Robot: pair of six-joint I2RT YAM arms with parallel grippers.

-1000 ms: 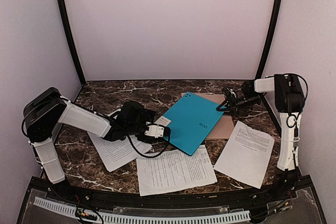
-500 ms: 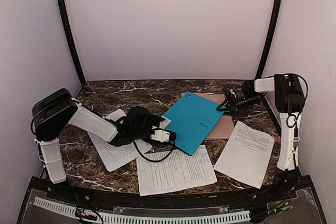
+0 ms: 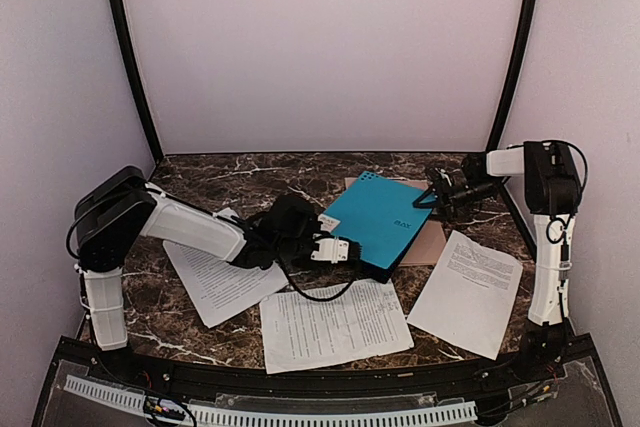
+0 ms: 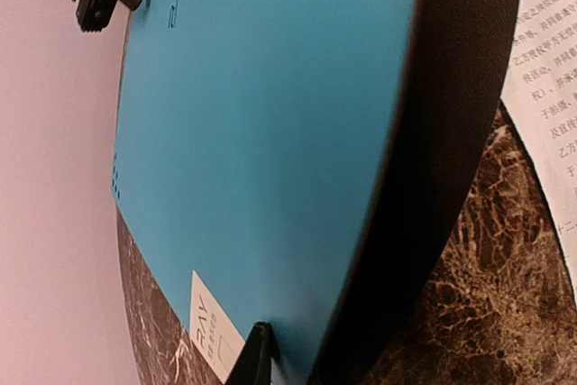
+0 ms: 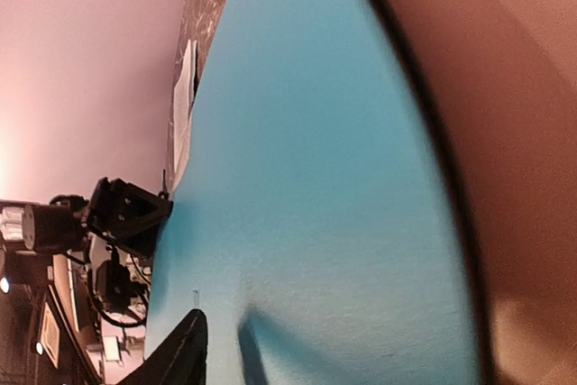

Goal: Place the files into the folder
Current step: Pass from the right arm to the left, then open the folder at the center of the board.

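At the middle of the table, the teal folder [image 3: 385, 219] lies across the tan folder [image 3: 432, 243] and covers most of it; only a far corner and a strip on the right of the tan card show. The left gripper [image 3: 335, 249] has narrowed on the teal folder's near-left edge, which stands tilted off the surface with the folder's black inside beneath. In the left wrist view, one finger [image 4: 255, 358] presses the cover beside its white label [image 4: 212, 326]. The right gripper [image 3: 437, 190] sits at the far-right edge. Its wrist view shows a single finger [image 5: 176, 358] over the teal cover, and we cannot tell how wide that claw stands.

The files are not yet in. The left sheet [image 3: 215, 285], middle sheet [image 3: 335, 325] and right sheet [image 3: 467, 292] lie flat on the near half of the table.

We judge the step in hand to be opening the teal folder. To do it well, we would lift that edge high enough to keep the cover from falling shut. Then we would swing the teal cover open, leaving the folder on the table.

The tabletop [image 3: 220, 179] is dark brown marble with white veins. Plain pale walls [image 3: 320, 47] and black corner posts [image 3: 128, 57] close it in.
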